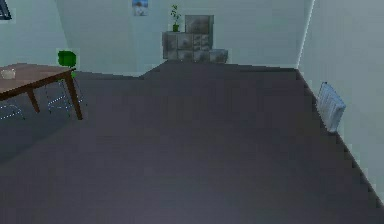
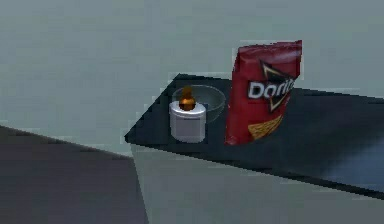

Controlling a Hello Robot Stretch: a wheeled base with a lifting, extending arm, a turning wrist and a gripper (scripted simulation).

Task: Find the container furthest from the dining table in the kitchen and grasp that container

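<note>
Nearest: dark-topped, pale-fronted bench [image 2: 330, 145] is running across the arm side view's lower right, with its corner pointing toward that view's left.
Task thing: short white cylindrical container [image 2: 187, 122] is standing upright near that bench corner. Judging it the likely target, though not confirmed as the furthest one.
Contents: small orange-brown lump [image 2: 187, 97] is sitting on or in the top of the white container. Cannot tell what it is.
Second container: clear glass bowl [image 2: 212, 98] is sitting right behind the white container. Looking empty, but hard to tell.
Neighbour: tall red crinkly snack bag [image 2: 262, 92] is standing upright just beside both, toward the view's right.
Dining table: brown wooden dining table [image 1: 30, 76] is showing at the forward view's left and carrying a small pale bowl [image 1: 8, 73]. A green object [image 1: 67, 59] is sitting behind it.
Far wall: grey stone-look cabinet block [image 1: 192, 47] is carrying a potted plant [image 1: 176, 18].
State of gripper: cannot tell.
Risk 1: picking the wrong container, because the glass bowl and the white one are crowding together and the pale bowl on the table is also counting as a container.
Risk 2: a reach coming in could be knocking over the snack bag, or shoving the white container off the nearby bench edge.
Risk 3: the lump could be falling out if the container is getting tilted.
</note>
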